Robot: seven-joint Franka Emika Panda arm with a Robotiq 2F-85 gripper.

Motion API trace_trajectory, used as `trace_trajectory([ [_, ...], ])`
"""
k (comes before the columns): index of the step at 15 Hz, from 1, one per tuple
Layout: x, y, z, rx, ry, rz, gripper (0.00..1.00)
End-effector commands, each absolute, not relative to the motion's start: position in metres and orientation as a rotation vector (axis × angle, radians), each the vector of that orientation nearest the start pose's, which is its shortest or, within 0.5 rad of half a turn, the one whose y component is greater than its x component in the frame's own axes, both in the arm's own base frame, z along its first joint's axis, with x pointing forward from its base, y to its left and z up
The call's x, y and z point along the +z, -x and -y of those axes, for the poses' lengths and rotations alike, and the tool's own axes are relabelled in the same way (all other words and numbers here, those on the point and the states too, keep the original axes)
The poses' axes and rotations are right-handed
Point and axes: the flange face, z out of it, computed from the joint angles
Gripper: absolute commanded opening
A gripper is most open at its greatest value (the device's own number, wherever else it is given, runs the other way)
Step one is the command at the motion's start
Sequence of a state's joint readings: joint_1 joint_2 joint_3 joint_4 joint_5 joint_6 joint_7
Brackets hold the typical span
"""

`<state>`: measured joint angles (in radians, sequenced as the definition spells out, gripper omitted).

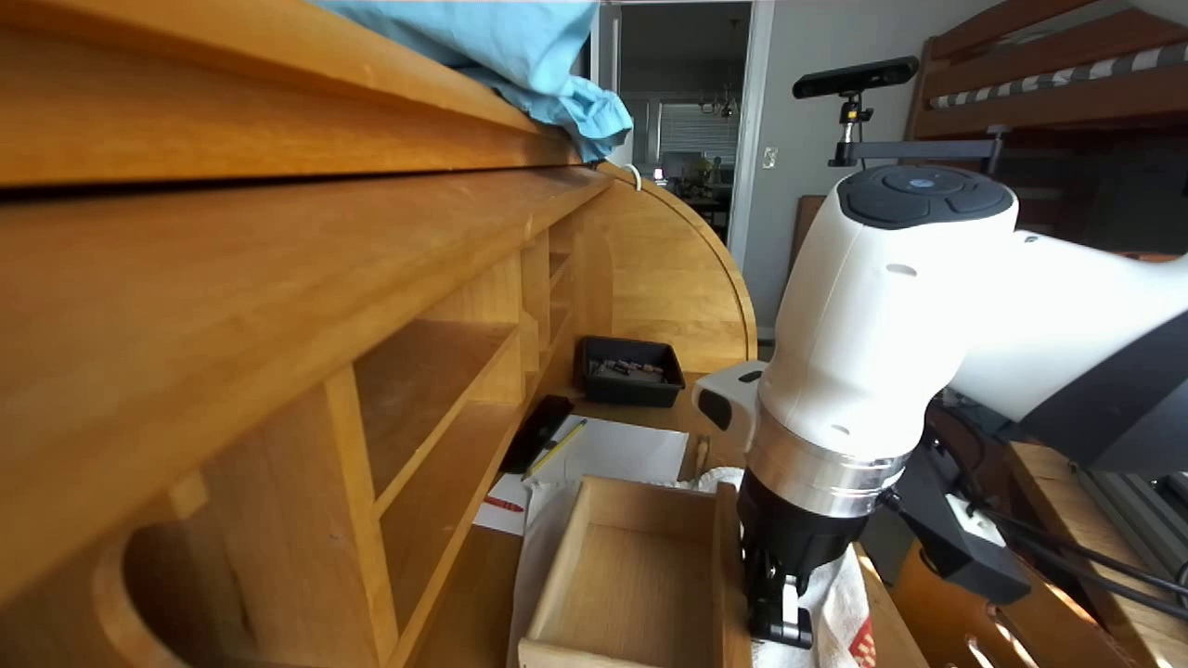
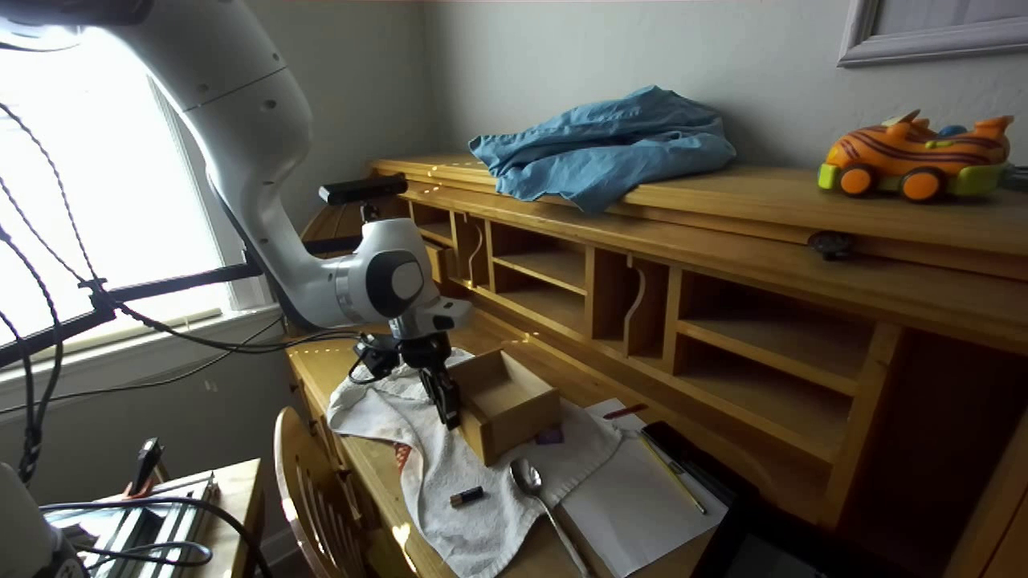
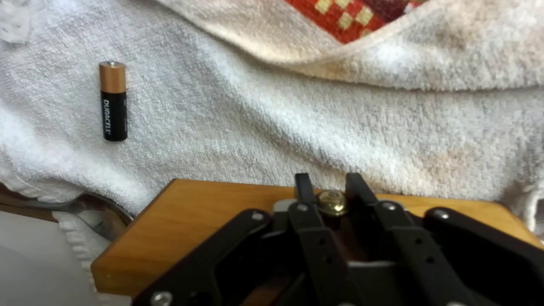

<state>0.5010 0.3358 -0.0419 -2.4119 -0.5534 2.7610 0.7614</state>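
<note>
The gripper (image 3: pixel 330 185) has its fingers clamped from both sides on the gold knob (image 3: pixel 332 203) at the front of a small wooden drawer (image 2: pixel 526 424). The drawer stands open side up on a towel (image 3: pixel 204 127) spread over the desk (image 2: pixel 723 245). A battery (image 3: pixel 114 102) lies on the towel, apart from the drawer; just beside the drawer is a spoon (image 2: pixel 528 478), its bowl on the towel. Past the spoon lies paper (image 2: pixel 618 526), bearing a pencil (image 2: pixel 673 474) and a red crayon (image 1: pixel 503 504), with a black bin (image 1: pixel 631 391) farther along. A blue cloth (image 2: pixel 610 152) and a toy car (image 2: pixel 915 160) rest on top of the desk.
</note>
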Motion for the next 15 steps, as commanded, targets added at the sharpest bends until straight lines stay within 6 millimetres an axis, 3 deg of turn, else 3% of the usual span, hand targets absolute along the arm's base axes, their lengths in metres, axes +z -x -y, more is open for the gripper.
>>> trace_trajectory([
  [1,0.188,-0.425,-0.239,-0.288,3.292,0.344,0.06],
  [10,0.208,-0.419,-0.251,-0.349,3.302,0.341,0.06],
  [15,0.218,-0.413,-0.242,-0.337,3.307,0.279,0.06],
])
